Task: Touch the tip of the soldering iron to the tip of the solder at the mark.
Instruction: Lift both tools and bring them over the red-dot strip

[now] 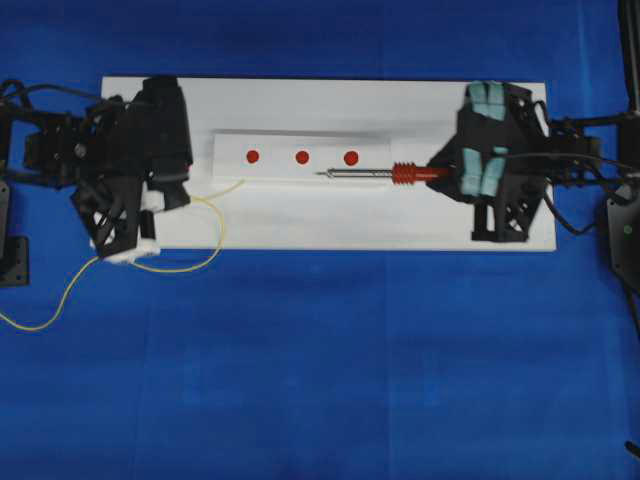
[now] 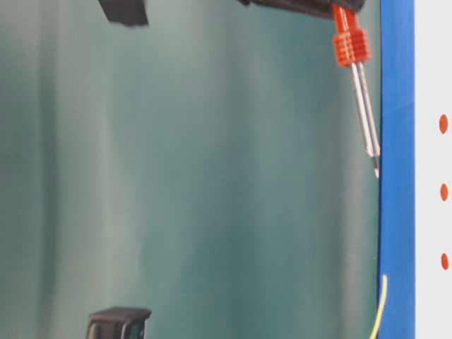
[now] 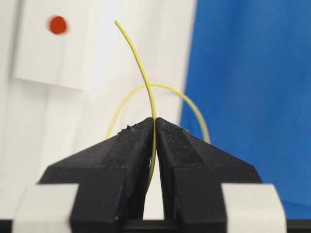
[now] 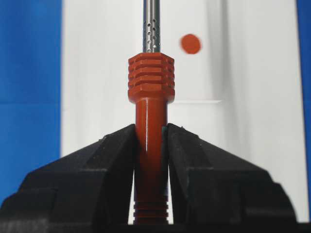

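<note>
In the overhead view a white board [image 1: 330, 215] lies on the blue desk [image 1: 320, 380], and a smaller white card [image 1: 300, 157] with three red dots [image 1: 302, 156] lies on the board's far half. The left claw [image 1: 165, 190] sits over the board's left end, closed on the solder [image 1: 200, 255]. The yellow wire loops off the board's near edge onto the desk toward the left edge, and its free end points at the card's near left corner. The right claw [image 1: 470, 172] sits over the board's right end, gripping the soldering iron [image 1: 400, 173] by its orange-red handle. The shaft lies along the card's near edge, tip between the middle and right-hand dots, nearer the middle one. The two tips are well apart, with bare board between them.

The table-level view, which appears turned sideways, shows the soldering iron [image 2: 357, 85] slanting toward the blue strip, tip just beside it. The end of the solder [image 2: 381, 307] shows at the bottom edge, well apart from the iron.

From the left wrist, the left claw [image 3: 154, 122] is pinched tight on the solder [image 3: 141, 68], which rises free in a curve. One red dot [image 3: 58, 24] lies on the card to its left.

From the right wrist, the right claw [image 4: 150, 131] clamps the soldering iron [image 4: 151, 82] below its ribbed collar; a red dot [image 4: 190, 43] lies just right of the shaft.
</note>
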